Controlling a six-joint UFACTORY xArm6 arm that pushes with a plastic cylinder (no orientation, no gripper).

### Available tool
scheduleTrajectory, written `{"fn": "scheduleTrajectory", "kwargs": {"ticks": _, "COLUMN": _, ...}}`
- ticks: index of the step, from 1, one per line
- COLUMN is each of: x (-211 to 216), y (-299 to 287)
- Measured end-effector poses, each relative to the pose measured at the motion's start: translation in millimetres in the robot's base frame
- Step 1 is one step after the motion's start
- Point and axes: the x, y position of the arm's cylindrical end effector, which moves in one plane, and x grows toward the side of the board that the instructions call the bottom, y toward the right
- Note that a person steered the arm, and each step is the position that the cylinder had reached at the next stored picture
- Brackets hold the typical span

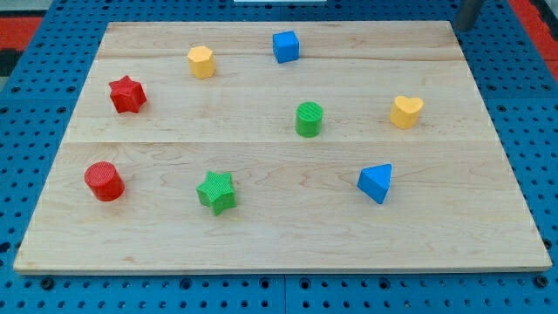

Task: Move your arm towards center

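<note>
My rod shows at the view's top right corner, and my tip (461, 28) rests at the far right corner of the wooden board (261, 244). It touches no block. The nearest blocks are the yellow heart (406, 111), below and left of the tip, and the blue cube (285, 46), far to its left. A green cylinder (309, 119) stands near the board's middle. A yellow hexagon (200, 62) and a red star (127, 94) are at the upper left. A red cylinder (105, 181), a green star (216, 192) and a blue triangle (376, 182) lie along the lower part.
The board lies on a blue perforated base (532, 105) that surrounds it on all sides. A red area (26, 26) shows at the view's top left corner.
</note>
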Motion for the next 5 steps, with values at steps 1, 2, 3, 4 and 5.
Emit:
{"fn": "scheduleTrajectory", "kwargs": {"ticks": 1, "x": 13, "y": -3}}
{"fn": "scheduleTrajectory", "kwargs": {"ticks": 2, "x": 34, "y": -15}}
{"fn": "scheduleTrajectory", "kwargs": {"ticks": 3, "x": 47, "y": -26}}
{"fn": "scheduleTrajectory", "kwargs": {"ticks": 4, "x": 47, "y": -50}}
{"fn": "scheduleTrajectory", "kwargs": {"ticks": 5, "x": 47, "y": -80}}
